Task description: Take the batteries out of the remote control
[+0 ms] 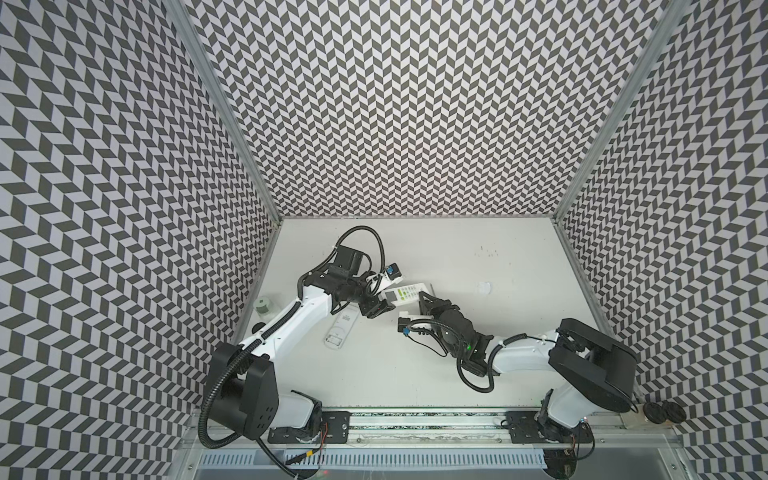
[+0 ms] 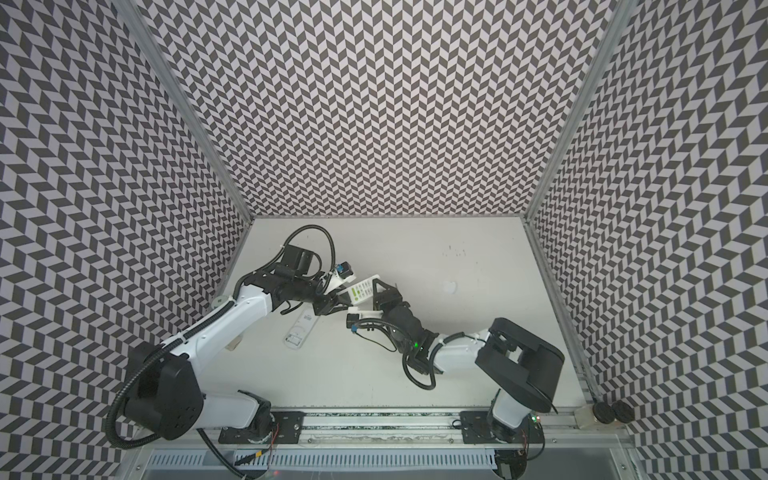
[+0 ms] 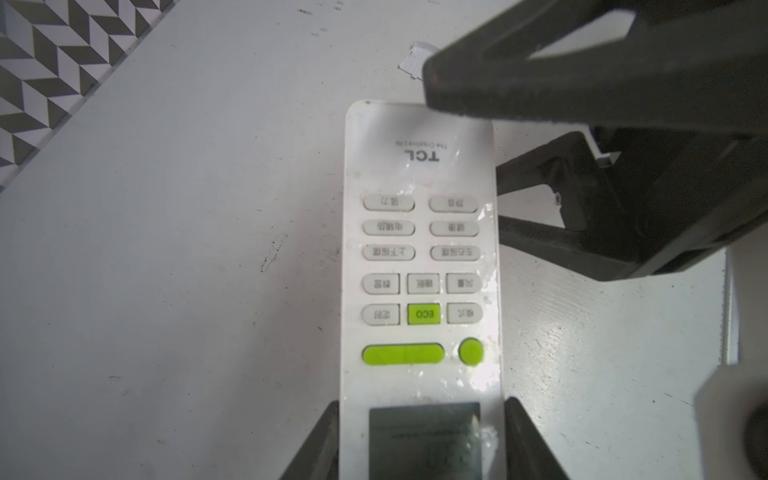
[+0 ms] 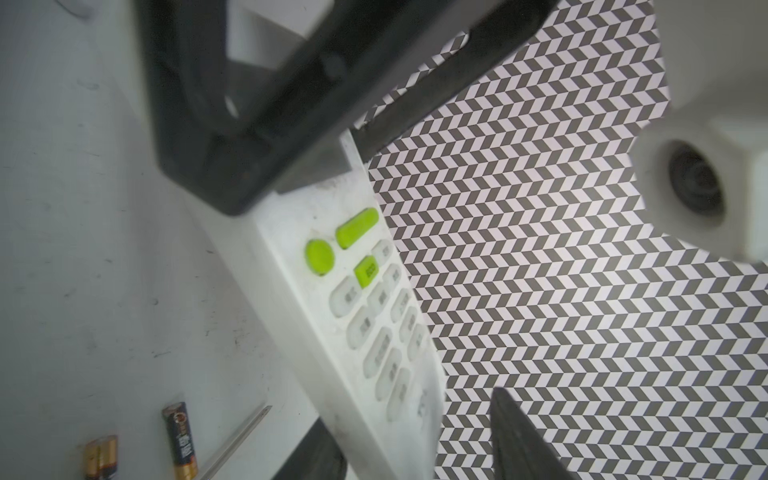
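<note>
Left gripper [image 3: 420, 401] clamps the remote [image 1: 405, 291] over a scuffed white table [image 1: 457, 353], chevron walls [image 1: 395, 104] around; right gripper [image 4: 409, 409] straddles its right end, jaws part-open.

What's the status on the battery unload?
Left gripper shut on remote, lifted. Right gripper around its far end, grip unclear. Batteries on table, screwdriver alongside.

Two remote controls [image 1: 405, 292] show in both top views. At least two batteries [image 4: 179, 442] lie on the surface [image 4: 62, 249], beside one screwdriver [image 4: 237, 440].
</note>
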